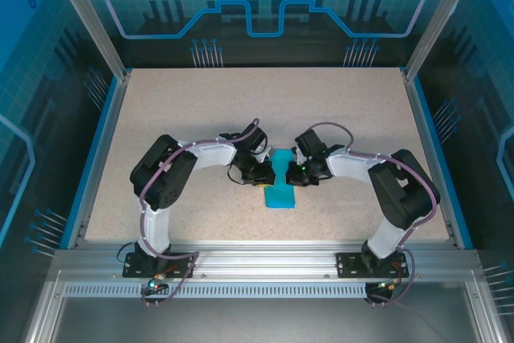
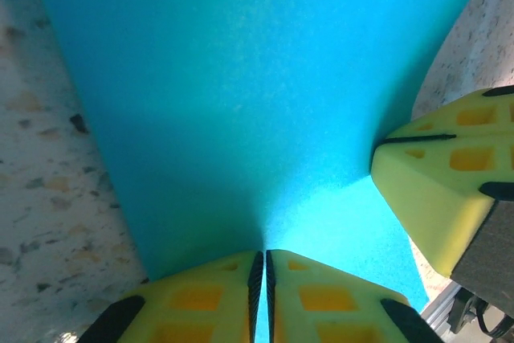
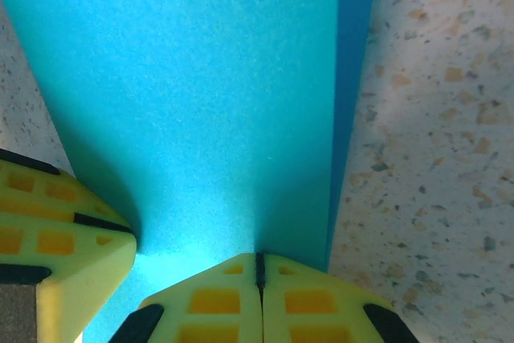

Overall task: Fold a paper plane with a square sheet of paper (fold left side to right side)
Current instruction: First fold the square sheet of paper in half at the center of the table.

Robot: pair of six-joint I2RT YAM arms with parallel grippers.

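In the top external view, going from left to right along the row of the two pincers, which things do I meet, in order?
left arm's elbow → left pincer → teal paper → right pincer → right arm's elbow

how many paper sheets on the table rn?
1. The teal paper sheet, folded narrow, lies mid-table between the left hand and the right hand, both down on it. A second sheet underneath would be hidden.

The paper sheet [image 3: 201,102] looks matt, the tabletop [image 3: 434,158] speckled.
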